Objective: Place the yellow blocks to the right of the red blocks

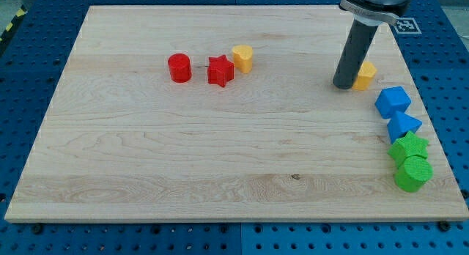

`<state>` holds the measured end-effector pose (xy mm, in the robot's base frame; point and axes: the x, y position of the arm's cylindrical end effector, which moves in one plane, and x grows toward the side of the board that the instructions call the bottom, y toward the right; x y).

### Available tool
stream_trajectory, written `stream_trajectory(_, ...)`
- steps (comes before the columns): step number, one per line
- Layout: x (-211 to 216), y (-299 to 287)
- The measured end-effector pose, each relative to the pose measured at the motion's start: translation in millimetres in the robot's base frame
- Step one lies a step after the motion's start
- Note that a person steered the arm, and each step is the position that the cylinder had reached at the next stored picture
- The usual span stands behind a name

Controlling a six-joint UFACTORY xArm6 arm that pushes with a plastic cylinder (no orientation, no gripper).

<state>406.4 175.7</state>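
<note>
A red cylinder (179,67) and a red star (220,70) sit side by side at the view's upper left of centre. A yellow block (243,58) touches the star's upper right. A second yellow block (364,75) lies at the view's upper right. My tip (344,84) stands right against that block's left side, partly hiding it.
A blue block (393,102) and a blue triangular block (403,126) lie near the board's right edge, with a green star-like block (409,149) and a green cylinder (413,173) below them. The wooden board (220,152) lies on a blue pegboard table.
</note>
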Motion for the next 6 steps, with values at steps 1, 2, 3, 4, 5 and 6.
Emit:
stream_trajectory(1, 0.0, 5.2)
stream_trajectory(2, -1.4, 16.6)
stream_trajectory(3, 4.8, 17.8)
stream_trajectory(4, 5.1, -12.2)
stream_trajectory(5, 5.0, -86.0)
stream_trajectory(6, -7.3, -153.3)
